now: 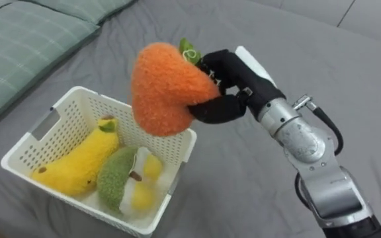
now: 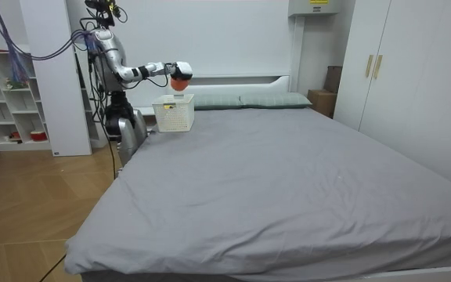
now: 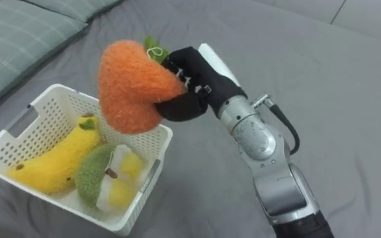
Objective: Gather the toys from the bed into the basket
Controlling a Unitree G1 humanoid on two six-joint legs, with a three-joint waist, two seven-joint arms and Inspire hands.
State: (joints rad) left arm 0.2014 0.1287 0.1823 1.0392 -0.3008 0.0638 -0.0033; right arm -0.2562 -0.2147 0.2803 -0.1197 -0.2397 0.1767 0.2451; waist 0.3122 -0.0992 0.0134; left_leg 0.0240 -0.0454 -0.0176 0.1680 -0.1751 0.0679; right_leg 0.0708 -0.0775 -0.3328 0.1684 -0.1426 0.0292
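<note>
My right hand (image 1: 227, 89) (image 3: 190, 84) is shut on an orange plush carrot (image 1: 166, 87) (image 3: 132, 84) with a green top, holding it in the air just above the far right corner of a white slatted basket (image 1: 35, 142) (image 3: 5, 142). Inside the basket lie a yellow plush banana (image 1: 81, 160) (image 3: 55, 160) and a green and yellow plush avocado (image 1: 124, 178) (image 3: 104, 180). In the room view I stand at the head end of the bed on the room view's left, my right hand (image 2: 183, 71) holding the carrot over the basket (image 2: 173, 113).
The basket rests on a grey bed sheet (image 1: 276, 39) (image 2: 272, 180). A green checked pillow (image 1: 18, 39) (image 3: 8, 36) lies to the left of the basket. In the room view, white shelves (image 2: 6, 102) stand behind me and a wardrobe (image 2: 413, 70) is on the right.
</note>
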